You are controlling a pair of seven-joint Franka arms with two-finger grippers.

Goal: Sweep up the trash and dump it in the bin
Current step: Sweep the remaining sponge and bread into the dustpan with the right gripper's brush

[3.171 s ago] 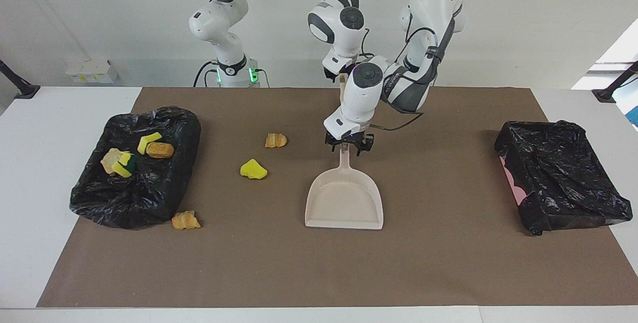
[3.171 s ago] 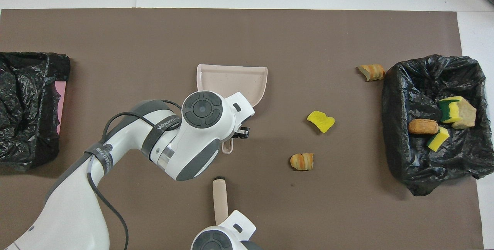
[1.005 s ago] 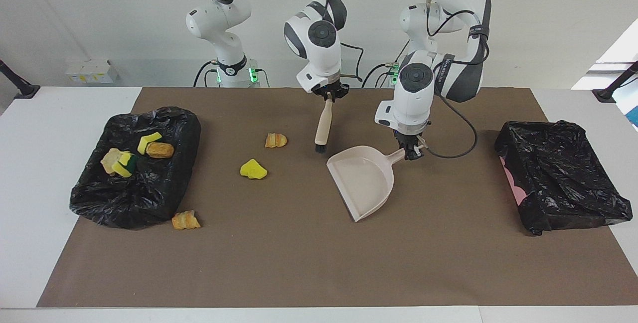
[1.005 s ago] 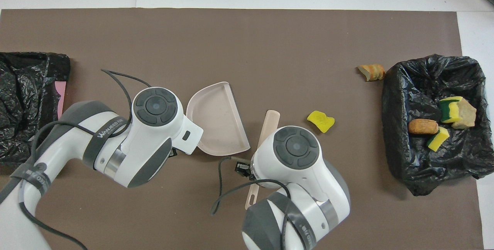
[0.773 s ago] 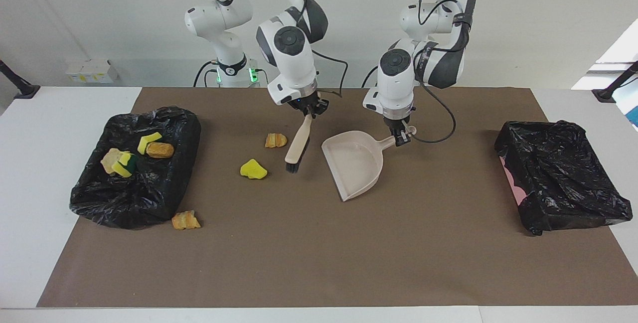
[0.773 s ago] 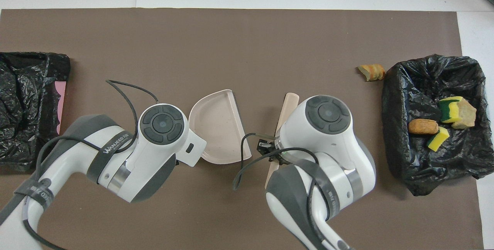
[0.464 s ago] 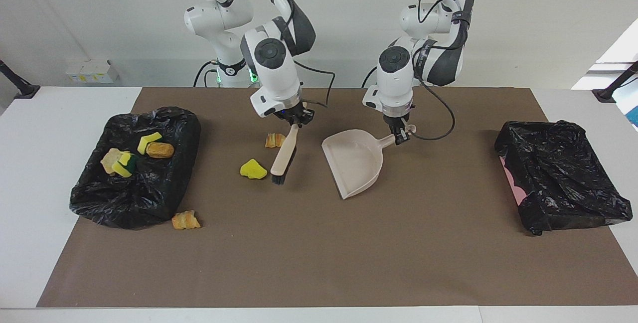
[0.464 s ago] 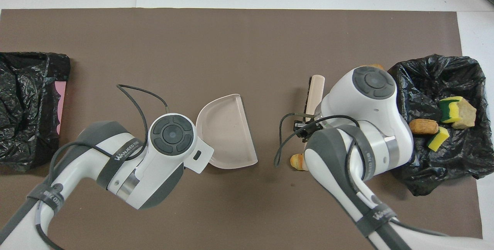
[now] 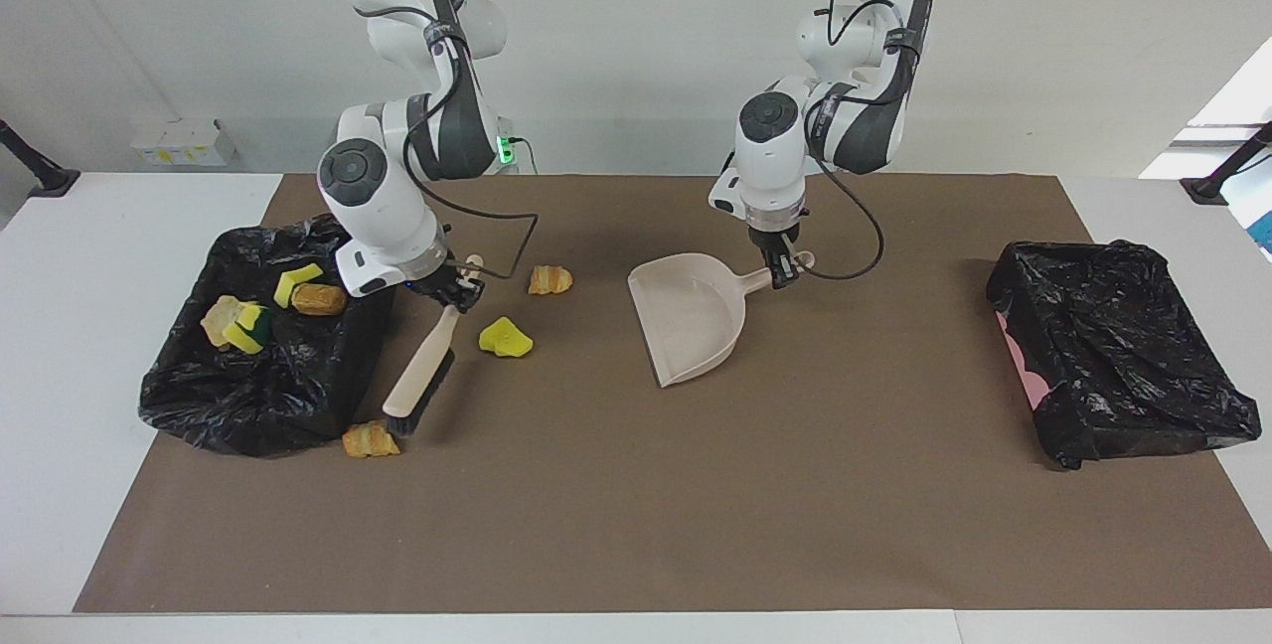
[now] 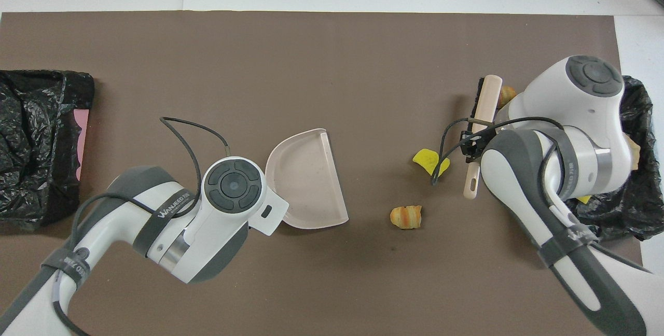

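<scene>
The word "WANJEED" can be read on a band round the left arm's forearm in the overhead view; further letters are seen on the right arm's strap but cannot be read. Seven pieces of trash are counted: four lie in the black-lined bin (image 9: 268,346) at the right arm's end of the worktop (image 9: 636,525), and three remain on the brown mat (image 9: 696,505) – a yellow sponge piece (image 9: 505,337), a bread-like chunk (image 9: 550,279) nearer the robots, and another chunk (image 9: 370,440) just beside the bin. A second bag-lined bin (image 9: 1118,361) is seen at the left arm's end. The right claw (image 9: 459,294) is clenched on the brush (image 9: 422,371), whose bristles are near the chunk beside the bin. The left claw (image 9: 782,271) is clenched on the handle of the dustpan (image 9: 691,321).
</scene>
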